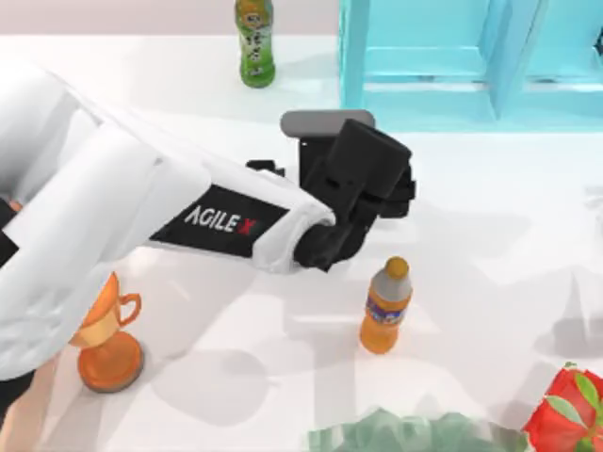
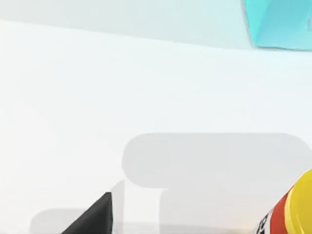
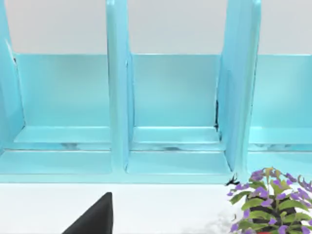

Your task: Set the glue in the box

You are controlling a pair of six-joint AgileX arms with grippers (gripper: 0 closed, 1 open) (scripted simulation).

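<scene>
Left gripper mid-table, near shelf cabinet; fingers hold nothing | glue seen just beside it in the left wrist view | advice: confirm a firm pinch, keep bottle upright, clear soda bottle.

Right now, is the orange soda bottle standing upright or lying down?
Upright. In the top view the orange soda bottle stands on its base on the table, cap uppermost.

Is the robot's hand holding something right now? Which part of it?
No, it holds nothing. The left gripper hangs over the table, and the left wrist view shows the glue close beside it, but no finger is seen touching it.
</scene>
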